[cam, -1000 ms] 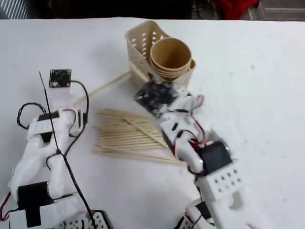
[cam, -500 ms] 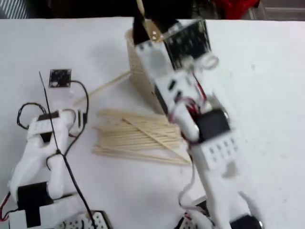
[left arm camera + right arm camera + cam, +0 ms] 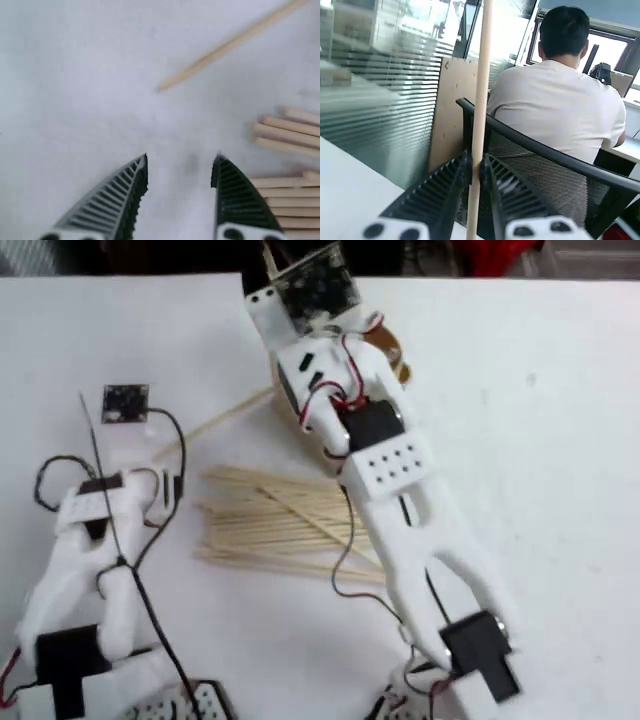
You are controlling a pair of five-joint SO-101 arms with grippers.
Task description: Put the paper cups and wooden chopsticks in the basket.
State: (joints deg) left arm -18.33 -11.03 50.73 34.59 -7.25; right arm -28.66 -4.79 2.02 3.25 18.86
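My right gripper [image 3: 476, 167] is shut on one wooden chopstick [image 3: 480, 110], held upright and pointing out toward the room. In the high view that arm stretches over the basket [image 3: 276, 395], hiding most of it, with the gripper [image 3: 272, 275] past the table's far edge. A brown paper cup rim [image 3: 388, 345] peeks out beside the arm. A pile of chopsticks [image 3: 280, 525] lies mid-table, and a single chopstick [image 3: 225, 418] lies slanted left of the basket. My left gripper [image 3: 181, 165] hovers open over bare table near the pile's ends [image 3: 287, 135].
A small black square board [image 3: 125, 402] with trailing cables sits at the left. The white table [image 3: 540, 420] is bare on the right. Beyond the far edge, a chair [image 3: 540, 150] with a seated person stands in the room.
My right arm has lifted from beside the basket and swung up over it toward the far edge, carrying a chopstick. The left arm stayed put.
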